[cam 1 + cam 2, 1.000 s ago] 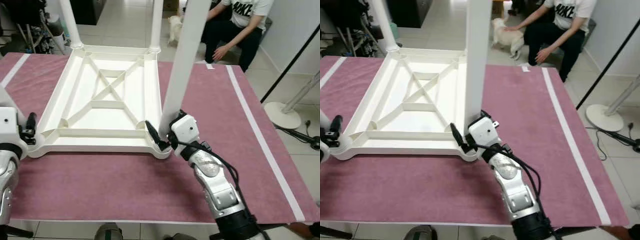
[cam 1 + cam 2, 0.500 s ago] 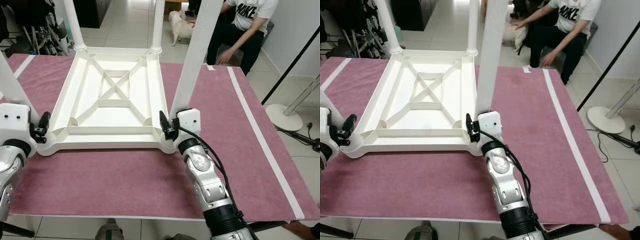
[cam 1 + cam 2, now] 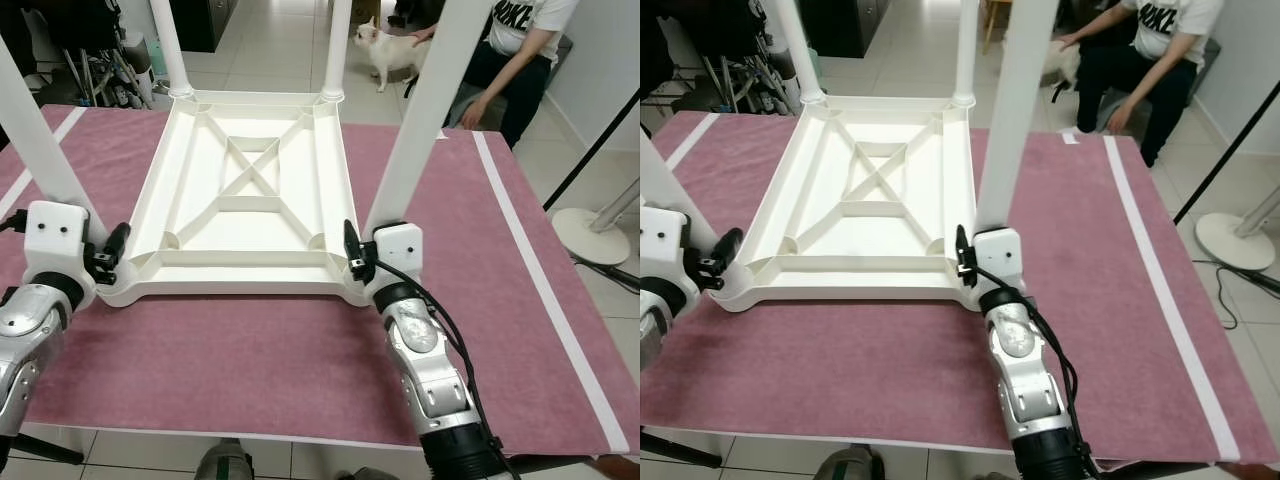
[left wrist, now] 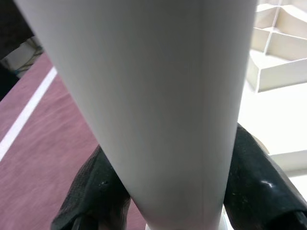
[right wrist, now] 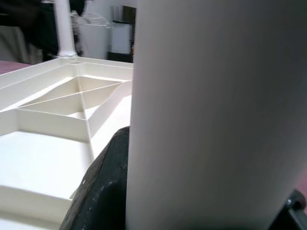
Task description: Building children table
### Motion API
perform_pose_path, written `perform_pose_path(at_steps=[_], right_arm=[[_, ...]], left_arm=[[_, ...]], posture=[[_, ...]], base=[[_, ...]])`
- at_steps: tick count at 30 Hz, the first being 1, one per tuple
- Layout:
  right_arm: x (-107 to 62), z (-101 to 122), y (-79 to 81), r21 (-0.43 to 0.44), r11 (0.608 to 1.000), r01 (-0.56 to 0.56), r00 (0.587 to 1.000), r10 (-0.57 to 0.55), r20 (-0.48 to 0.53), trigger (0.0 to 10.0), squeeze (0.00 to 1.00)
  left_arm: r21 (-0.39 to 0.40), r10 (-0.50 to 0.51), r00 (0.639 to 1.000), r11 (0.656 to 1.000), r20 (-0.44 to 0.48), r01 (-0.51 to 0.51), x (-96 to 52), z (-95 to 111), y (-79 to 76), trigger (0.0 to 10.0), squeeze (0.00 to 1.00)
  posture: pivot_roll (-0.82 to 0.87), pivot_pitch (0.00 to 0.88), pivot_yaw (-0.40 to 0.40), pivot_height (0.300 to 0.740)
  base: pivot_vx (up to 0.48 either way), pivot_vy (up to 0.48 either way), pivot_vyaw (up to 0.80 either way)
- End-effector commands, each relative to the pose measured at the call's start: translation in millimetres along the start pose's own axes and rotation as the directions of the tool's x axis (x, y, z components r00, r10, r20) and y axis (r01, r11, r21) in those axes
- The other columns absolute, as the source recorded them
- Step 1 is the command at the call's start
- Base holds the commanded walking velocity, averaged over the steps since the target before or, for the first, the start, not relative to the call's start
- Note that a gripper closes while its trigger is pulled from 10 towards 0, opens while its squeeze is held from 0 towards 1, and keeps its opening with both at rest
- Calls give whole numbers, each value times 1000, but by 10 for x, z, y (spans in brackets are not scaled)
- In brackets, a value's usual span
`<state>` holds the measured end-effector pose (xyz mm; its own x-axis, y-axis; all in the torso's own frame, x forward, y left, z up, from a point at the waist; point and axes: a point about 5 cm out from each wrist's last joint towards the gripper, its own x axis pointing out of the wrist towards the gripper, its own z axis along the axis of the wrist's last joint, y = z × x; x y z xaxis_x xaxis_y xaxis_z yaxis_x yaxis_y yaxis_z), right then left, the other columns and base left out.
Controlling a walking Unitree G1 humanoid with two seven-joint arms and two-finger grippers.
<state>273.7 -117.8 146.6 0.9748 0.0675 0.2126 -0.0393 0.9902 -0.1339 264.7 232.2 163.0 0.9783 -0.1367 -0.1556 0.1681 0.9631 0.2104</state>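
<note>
- On the far left, the left pincer (image 3: pixel 112 250) is seen closed around the base of the near-left leg (image 3: pixel 35 135), right at the near-left corner of the tabletop (image 3: pixel 250 190); in the left wrist view the black fingers (image 4: pixel 259 184) are pressed against both sides of the white tube.
- The tabletop is laid upside down, ribbed underside up, in the middle of the maroon surface (image 3: pixel 250 360); two further legs, the far-left leg (image 3: pixel 168 45) and the far-right leg (image 3: pixel 337 45), are already stood upright in the far corners.
- To the right, the right pincer (image 3: pixel 352 256) is clamped on the foot of the near-right leg (image 3: pixel 425 110), which is held in the near-right corner socket with a lean toward the right.
- Whether either near leg is fully seated cannot be told, since the sockets are hidden by the pincers.
- A likely failure is judged to be a jammed or half-seated leg, caused by pressing while the tube is tilted off the socket axis.
- The light tabletop could also be pushed across the cloth if one arm presses harder than the other.
- At the far right a seated person (image 3: pixel 510 50) and a small dog (image 3: pixel 385 50) are seen on the floor beyond the surface; a freed leg could topple that way.
</note>
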Motion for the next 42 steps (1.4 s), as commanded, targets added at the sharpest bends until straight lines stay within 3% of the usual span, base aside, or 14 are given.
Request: perform_pose_path(at_steps=[1, 3, 9, 13, 14, 22, 24, 25, 30, 31, 34, 35, 38, 42], right_arm=[[-13, 39, -165, -75, 993, 93, 996, -92, 22, 10000, 0], [-59, 44, -317, -92, 984, 154, 988, -153, 17, 10000, 0], [-133, 88, -420, -135, 981, 140, 990, -138, 27, 10000, 0], [-252, 136, -511, -197, 977, 86, 996, -81, 31, 10000, 0], [-300, 124, -559, -217, 974, 72, 997, -69, 18, 10000, 0], [-394, 71, -698, -258, 962, 86, 995, -95, -20, 10000, 0], [-458, 89, -705, -287, 954, 80, 996, -87, -11, 10000, 0], [-494, 143, -647, -291, 956, 46, 999, -44, 14, 10000, 0], [-538, 251, -559, -291, 957, -15, 998, 30, 50, 10000, 0], [-543, 349, -510, -307, 950, -54, 993, 84, 86, 10000, 0], [-537, 440, -476, -321, 944, -81, 985, 124, 118, 10000, 0], [-564, 556, -402, -360, 922, -144, 967, 209, 148, 10000, 0], [-599, 582, -365, -379, 908, -179, 956, 251, 149, 10000, 0], [-675, 543, -401, -374, 908, -186, 963, 244, 112, 10000, 0]], left_arm=[[38, -626, 780, 779, -11, 626, -108, 18, -533, 10000, 0], [29, -650, 760, 759, -7, 650, -148, 34, -592, 10000, 0], [0, -675, 738, 738, -10, 675, -229, 16, -670, 10000, 0], [-61, -709, 706, 704, -4, 707, -404, -12, -767, 10000, 0], [-98, -725, 689, 686, -2, 721, -504, -27, -815, 10000, 0], [-160, -760, 650, 641, 2, 751, -727, -61, -921, 10000, 0], [-153, -754, 656, 651, -19, 744, -728, -113, -962, 10000, 0], [-148, -727, 686, 680, -18, 718, -641, -129, -977, 10000, 0], [-139, -679, 734, 729, -12, 671, -505, -126, -991, 10000, 0], [-123, -641, 767, 762, -8, 636, -396, -116, -991, 10000, 0], [-118, -602, 799, 793, 2, 598, -286, -100, -977, 10000, 0], [-119, -545, 838, 831, 28, 544, -101, -32, -922, 10000, 0], [-118, -539, 841, 834, 42, 540, -56, 10, -894, 10000, 0], [-94, -572, 820, 815, 25, 571, -118, -1, -859, 10000, 0]], posture=[[51, 0, 43, 740], [50, 0, 45, 740], [35, 0, 50, 740], [20, 0, 49, 740], [19, 0, 47, 740], [31, 0, 25, 740], [32, 0, 17, 740], [31, 0, 15, 740], [19, 0, 20, 740], [8, 0, 28, 740], [-6, 0, 36, 740], [-26, 0, 52, 740], [-31, 0, 56, 740], [-37, 0, 65, 740]], base=[[0, 0, 0], [0, 0, 0], [0, 0, 0], [0, 0, 0], [0, 0, 0], [0, 0, 0], [0, 0, 0], [0, 0, 0], [0, 0, 0], [0, 0, 0], [0, 0, 0], [0, 0, 0], [0, 0, 0], [0, 0, 0]])
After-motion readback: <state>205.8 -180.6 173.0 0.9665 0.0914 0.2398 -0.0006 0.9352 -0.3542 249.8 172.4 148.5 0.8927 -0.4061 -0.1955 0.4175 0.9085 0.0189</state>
